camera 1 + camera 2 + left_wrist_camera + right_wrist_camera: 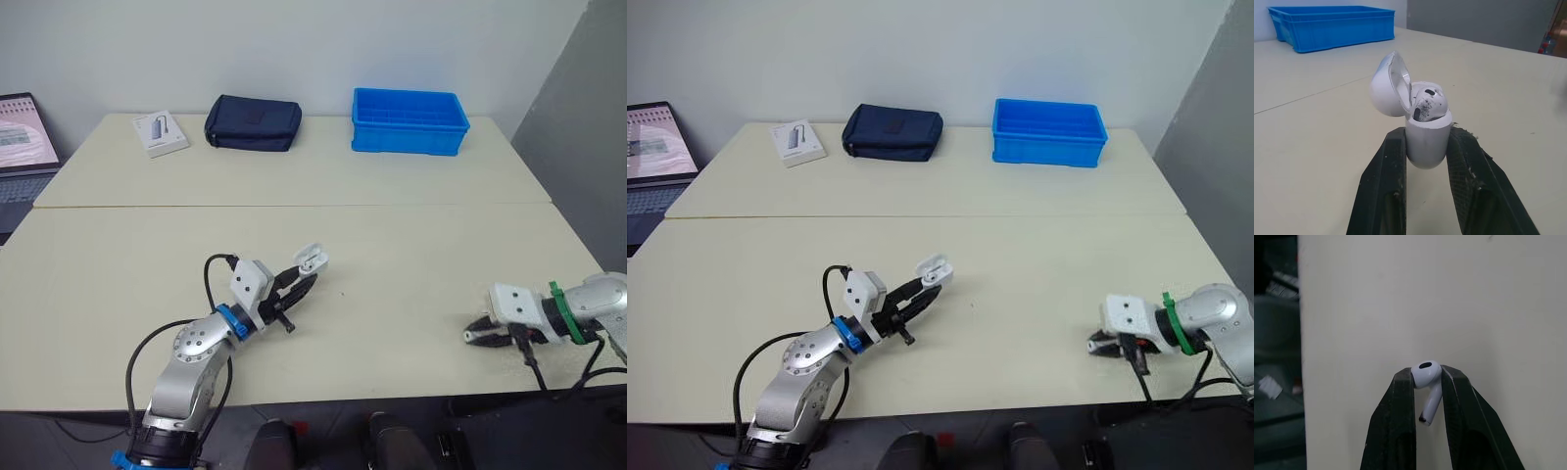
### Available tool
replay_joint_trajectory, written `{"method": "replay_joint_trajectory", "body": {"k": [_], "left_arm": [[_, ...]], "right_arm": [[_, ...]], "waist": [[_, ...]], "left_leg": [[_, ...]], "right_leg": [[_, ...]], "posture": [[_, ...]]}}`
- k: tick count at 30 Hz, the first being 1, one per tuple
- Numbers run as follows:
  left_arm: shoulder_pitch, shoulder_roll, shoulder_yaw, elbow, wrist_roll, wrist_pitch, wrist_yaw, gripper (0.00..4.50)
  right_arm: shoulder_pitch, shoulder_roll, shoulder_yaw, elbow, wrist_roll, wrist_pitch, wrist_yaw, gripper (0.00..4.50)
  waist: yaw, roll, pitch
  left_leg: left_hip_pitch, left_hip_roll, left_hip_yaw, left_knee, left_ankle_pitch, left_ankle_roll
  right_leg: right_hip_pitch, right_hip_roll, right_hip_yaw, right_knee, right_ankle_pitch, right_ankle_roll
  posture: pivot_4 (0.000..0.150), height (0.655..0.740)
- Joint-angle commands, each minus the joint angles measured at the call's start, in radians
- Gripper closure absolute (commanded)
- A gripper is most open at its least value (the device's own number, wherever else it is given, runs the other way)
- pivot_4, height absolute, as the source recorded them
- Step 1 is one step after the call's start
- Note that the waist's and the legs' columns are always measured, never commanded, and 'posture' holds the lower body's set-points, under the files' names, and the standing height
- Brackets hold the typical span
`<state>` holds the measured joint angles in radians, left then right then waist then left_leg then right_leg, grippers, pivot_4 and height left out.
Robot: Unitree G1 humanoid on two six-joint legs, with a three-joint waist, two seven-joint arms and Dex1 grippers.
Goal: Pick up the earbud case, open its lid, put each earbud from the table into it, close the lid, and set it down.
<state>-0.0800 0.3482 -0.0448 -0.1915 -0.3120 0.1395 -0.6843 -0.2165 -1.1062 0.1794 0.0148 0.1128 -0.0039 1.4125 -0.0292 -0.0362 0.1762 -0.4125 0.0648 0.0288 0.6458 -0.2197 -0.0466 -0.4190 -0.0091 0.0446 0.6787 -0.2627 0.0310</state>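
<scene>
Clamping open-lidded white plastic earbud case (1427,142) in left tool (1428,136), pinching second small white earbud (1425,370) in right tool (1426,381); next, probably letting it go on the table, then closing right tool again.

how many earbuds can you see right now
2. First white earbud sits in the open white plastic earbud case clamped by the left gripper; second white earbud is pinched in the right gripper. None seems hidden.

Pretty plain room: cream front table (98,294) butted right against a matching back table (323,176), white wall (294,49) behind, grey wall (578,108) off to the right. Soft, even light.
</scene>
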Motion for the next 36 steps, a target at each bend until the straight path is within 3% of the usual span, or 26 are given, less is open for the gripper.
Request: {"method": "replay_joint_trajectory", "body": {"k": [1,12,13,22,28,33,36], "left_arm": [[0.011,-0.006,-0.005,-0.056,-0.006,-0.003,0.011,3.69],[0.019,0.001,-0.003,-0.067,-0.01,0.007,0.021,3.69],[0.017,0.001,-0.004,-0.067,-0.01,0.008,0.021,3.69],[0.006,-0.002,-0.011,-0.065,-0.009,0.015,0.02,3.69],[0.002,-0.001,-0.01,-0.059,-0.007,0.018,0.016,3.69],[0.011,-0.003,-0.012,-0.062,-0.007,0.021,0.019,3.69],[0.018,-0.006,-0.019,-0.069,-0.007,0.025,0.021,3.69]], "right_arm": [[-0.028,-0.023,0.014,0.053,-0.038,-0.143,0.063,4.12],[-0.051,0.019,0.041,0.083,-0.044,-0.13,0.088,4.12],[-0.055,0.024,0.042,0.085,-0.051,-0.135,0.081,3.39],[-0.068,0.037,0.02,0.079,-0.052,-0.174,0.059,0.19],[-0.026,-0.039,-0.066,-0.142,-0.012,0.044,0.018,0.14],[0.03,-0.157,-0.081,-0.415,-0.125,0.451,-0.066,0.14],[0.053,-0.187,-0.043,-0.515,-0.147,0.57,-0.076,0.14]], "waist": [[0.0,0.0,0.0],[0.0,0.0,0.0],[0.0,0.0,0.0],[0.0,0.0,0.0],[0.001,0.0,0.0],[0.001,0.0,0.0],[0.001,0.0,0.0]], "left_leg": [[0.0,0.0,0.0,0.0,0.0,0.0],[0.003,0.0,0.0,0.0,0.0,0.0],[0.005,0.0,0.0,0.0,0.0,0.0],[0.013,0.0,0.0,-0.001,0.0,0.0],[0.013,0.0,-0.001,-0.002,0.0,0.0],[0.013,0.0,0.0,-0.002,0.0,0.0],[0.013,0.0,0.0,-0.002,0.0,0.0]], "right_leg": [[0.0,0.0,0.0,0.0,0.0,0.0],[0.003,0.0,0.0,0.0,0.0,0.0],[0.005,0.0,0.0,0.0,0.0,0.0],[0.013,0.0,0.0,0.0,-0.004,-0.007],[0.012,0.0,-0.001,0.0,-0.002,-0.003],[0.012,-0.001,-0.001,0.0,-0.004,-0.005],[0.012,-0.001,-0.001,0.0,-0.006,-0.009]], "posture": [[0.15,0.728],[0.15,0.728],[0.15,0.728],[0.15,0.728],[0.15,0.728],[0.15,0.728],[0.15,0.728]]}}
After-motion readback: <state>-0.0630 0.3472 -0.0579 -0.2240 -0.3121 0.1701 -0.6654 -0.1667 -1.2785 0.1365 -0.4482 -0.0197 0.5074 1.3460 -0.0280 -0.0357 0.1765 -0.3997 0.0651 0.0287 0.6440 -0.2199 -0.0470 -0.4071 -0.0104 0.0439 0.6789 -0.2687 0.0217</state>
